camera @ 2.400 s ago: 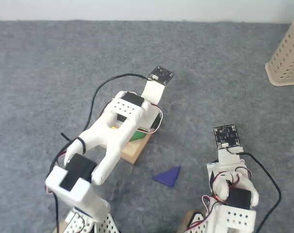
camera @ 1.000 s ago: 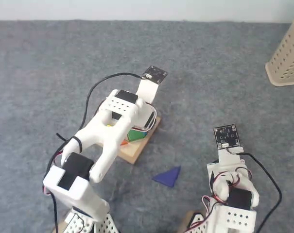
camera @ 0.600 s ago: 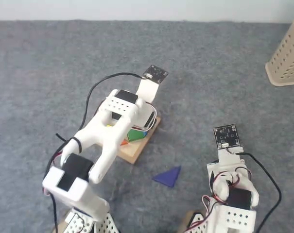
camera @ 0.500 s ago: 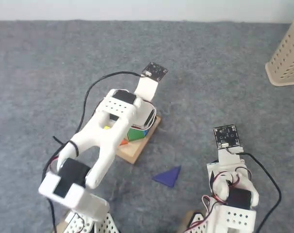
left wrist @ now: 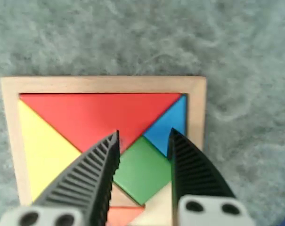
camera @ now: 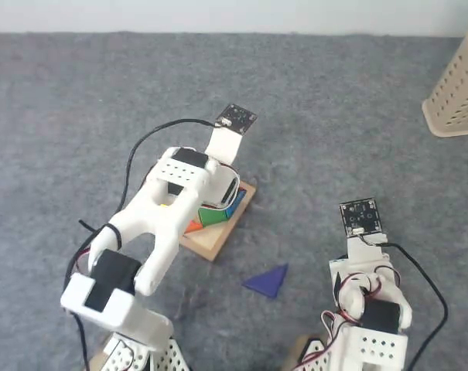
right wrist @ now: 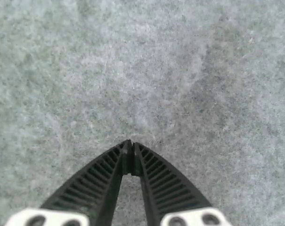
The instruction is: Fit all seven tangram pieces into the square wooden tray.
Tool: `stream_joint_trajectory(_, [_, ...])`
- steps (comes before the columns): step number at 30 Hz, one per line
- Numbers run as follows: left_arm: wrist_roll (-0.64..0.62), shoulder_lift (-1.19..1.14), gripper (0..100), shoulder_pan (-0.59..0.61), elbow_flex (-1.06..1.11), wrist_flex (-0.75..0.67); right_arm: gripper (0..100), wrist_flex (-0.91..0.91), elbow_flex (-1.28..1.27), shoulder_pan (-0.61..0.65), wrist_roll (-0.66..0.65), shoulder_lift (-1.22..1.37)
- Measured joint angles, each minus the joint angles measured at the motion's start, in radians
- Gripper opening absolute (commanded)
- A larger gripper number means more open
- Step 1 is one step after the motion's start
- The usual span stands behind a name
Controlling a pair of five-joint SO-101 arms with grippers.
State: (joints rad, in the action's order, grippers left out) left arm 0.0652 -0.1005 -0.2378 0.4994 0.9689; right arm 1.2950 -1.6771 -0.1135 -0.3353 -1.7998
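Observation:
The square wooden tray (left wrist: 102, 83) lies on grey carpet, its rim (camera: 215, 249) showing under the left arm in the high view. Inside it sit a big red triangle (left wrist: 100, 114), a yellow triangle (left wrist: 43, 150), a blue triangle (left wrist: 168, 127), a green square (left wrist: 142, 169) and a small orange piece (left wrist: 121, 215). My left gripper (left wrist: 143, 136) hovers open just above the green square and red triangle, holding nothing. A dark blue triangle (camera: 267, 280) lies loose on the carpet between the arms. My right gripper (right wrist: 131, 143) is shut and empty over bare carpet.
A beige perforated basket (camera: 458, 81) stands at the far right edge. The right arm (camera: 367, 297) rests folded near the front right. Grey carpet spreads around the tray on all sides.
The left arm has shifted left and slightly back over the tray, uncovering more of the coloured pieces. The loose dark blue triangle and the right arm have not moved.

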Motion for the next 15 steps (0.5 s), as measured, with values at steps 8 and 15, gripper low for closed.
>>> stream_joint_trajectory(8, [0.011,-0.006,16,0.006,0.000,-0.008,0.6,0.000,0.000,0.000,0.000,0.000])
stream_joint_trajectory(15, [0.018,0.157,16,-0.120,0.051,0.101,0.6,0.000,0.000,0.000,0.000,0.000])
